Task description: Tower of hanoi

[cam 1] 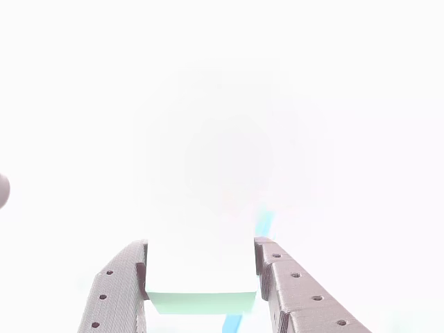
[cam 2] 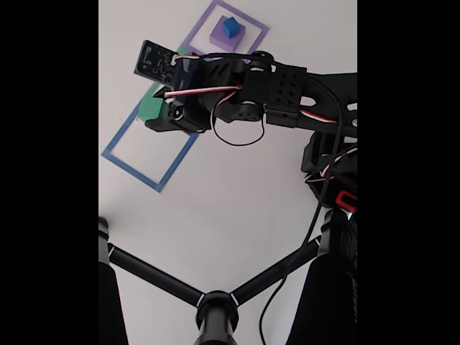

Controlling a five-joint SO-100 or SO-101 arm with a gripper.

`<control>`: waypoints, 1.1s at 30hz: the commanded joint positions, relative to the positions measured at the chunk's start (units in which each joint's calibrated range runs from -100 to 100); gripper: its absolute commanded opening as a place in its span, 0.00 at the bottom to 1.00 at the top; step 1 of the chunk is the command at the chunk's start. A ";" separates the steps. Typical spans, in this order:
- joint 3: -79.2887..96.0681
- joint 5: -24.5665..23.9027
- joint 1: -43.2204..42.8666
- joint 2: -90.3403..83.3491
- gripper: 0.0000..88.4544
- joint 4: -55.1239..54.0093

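In the other view, my gripper [cam 1: 201, 241] holds a pale green block [cam 1: 201, 302] between its two dark fingers [cam 1: 118, 291], both fingers touching its sides. Glare washes out the block's upper part. In the fixed view, the gripper [cam 2: 159, 118] hangs over the far corner of a blue tape square [cam 2: 129, 162], and the green block [cam 2: 149, 108] peeks out beneath it. Whether the block rests on the table or is lifted is unclear. A purple block [cam 2: 219, 39] with a small blue cube [cam 2: 231, 27] on top sits inside a purple tape square [cam 2: 255, 29].
A black camera stand with spreading legs [cam 2: 215, 309] occupies the near edge of the white table. The arm's base and cables [cam 2: 330, 165] are at the right. A strip of blue tape [cam 1: 232, 322] shows below the block, and a dark round shape [cam 1: 2, 189] sits at the left edge.
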 commanded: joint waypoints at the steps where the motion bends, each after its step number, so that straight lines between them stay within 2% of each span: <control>1: -13.67 0.59 2.66 -4.58 0.10 15.75; 8: -29.85 0.59 6.98 -4.98 0.10 34.78; 14: -40.13 0.59 9.09 -4.82 0.10 45.14; 33: -40.31 0.59 20.98 -8.70 0.10 49.92</control>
